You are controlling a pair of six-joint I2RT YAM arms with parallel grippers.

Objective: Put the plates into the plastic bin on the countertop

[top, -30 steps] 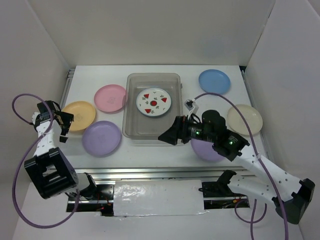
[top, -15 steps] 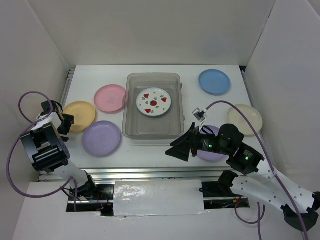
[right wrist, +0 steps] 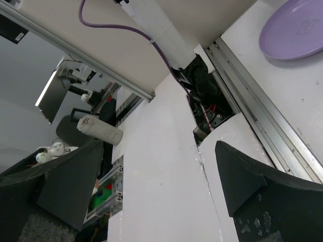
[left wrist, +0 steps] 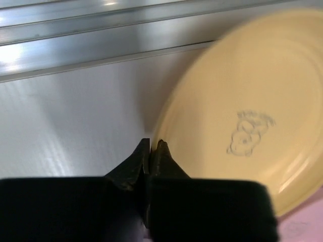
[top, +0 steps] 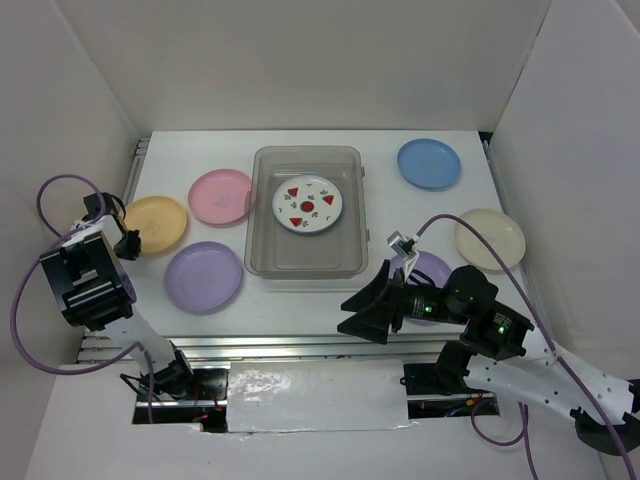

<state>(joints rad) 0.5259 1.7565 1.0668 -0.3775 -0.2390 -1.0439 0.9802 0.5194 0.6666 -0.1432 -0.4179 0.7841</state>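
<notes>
The left gripper (left wrist: 152,149) has its fingers pinched together on the rim of the yellow plate (left wrist: 242,126), which lies by the left edge of the table (top: 190,150), near the pink plate (top: 221,196) and one lavender plate (top: 204,276). The right gripper (top: 346,314) hangs over the front edge with its fingers wide apart and nothing between them, near the second lavender plate (top: 434,268). The fruit-patterned plate (top: 307,203) sits inside the bin (top: 300,258) at mid-table, while the blue plate (top: 429,163) and the cream plate (top: 489,239) lie toward the right edge.
</notes>
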